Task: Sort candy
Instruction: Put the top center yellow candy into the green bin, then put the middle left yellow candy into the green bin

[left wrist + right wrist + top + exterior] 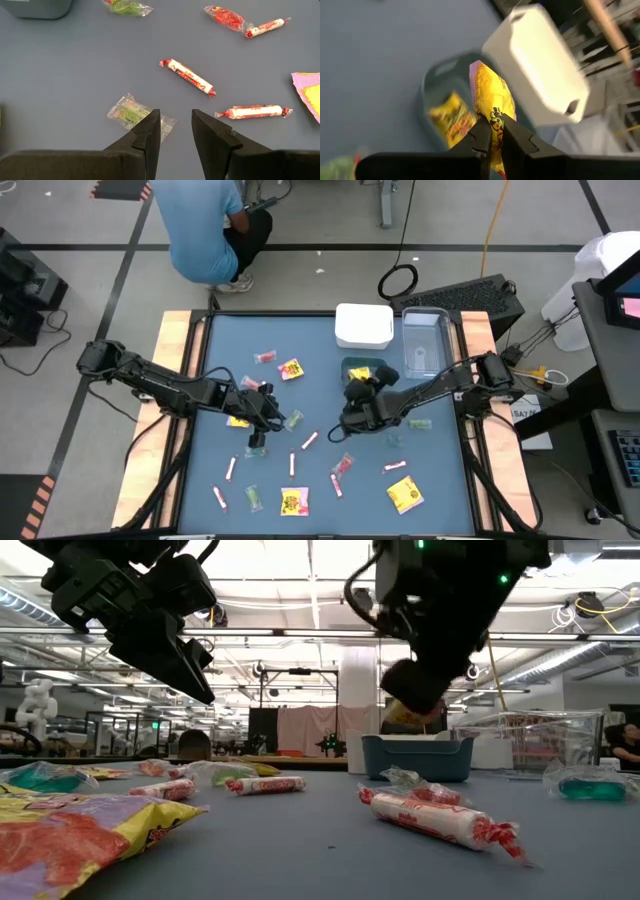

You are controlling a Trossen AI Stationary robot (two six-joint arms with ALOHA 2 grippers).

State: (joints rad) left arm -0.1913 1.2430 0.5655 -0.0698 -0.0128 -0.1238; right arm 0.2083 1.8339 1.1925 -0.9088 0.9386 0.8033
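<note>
- The right gripper [492, 132] is pinching a yellow packet [492, 102] tight between its two dark fingers.
- The packet is hanging just above the teal bin [432, 87], which is holding another yellow packet [451, 117] already.
- A white box [535, 70] is sitting right beside the teal bin, with a clear tub [425, 340] on its other side.
- The left gripper [176, 131] is waiting with its fingers apart, holding nothing, over a green sweet [131, 111] on the blue table [75, 65].
- Pink-white sticks [190, 77], red sweets [225, 17] and more yellow packets [404, 493] are lying all over the table.
- A person in a blue shirt [200, 225] is crouching behind the table.
- If the fingers let go too soon, I think the packet might be landing on the bin's edge or sliding onto the table.
- The packet is floppy, so it might be catching on a finger.
- The two arms are close together, so they might be bumping.
</note>
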